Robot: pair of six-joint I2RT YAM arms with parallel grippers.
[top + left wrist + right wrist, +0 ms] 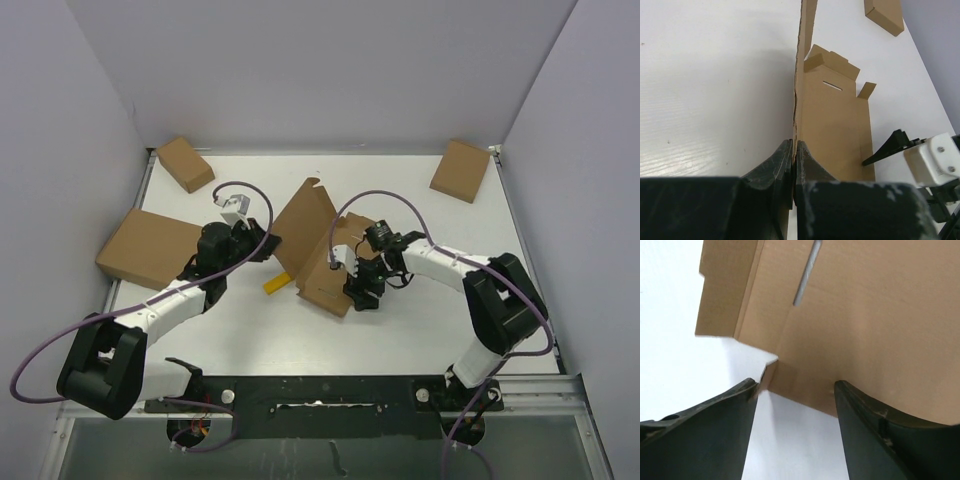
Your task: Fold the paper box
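My left claw is clamped shut on the near edge of an upright panel of the paper box, near the middle of the table. The panel stands on edge straight ahead of my fingers, and the rest of the box spreads to its right. 1 small yellow block lies just beside the box's near-left side. My right claw hangs over the box's right part, fingers spread, gripping nothing, with a cardboard corner just beyond the tips.
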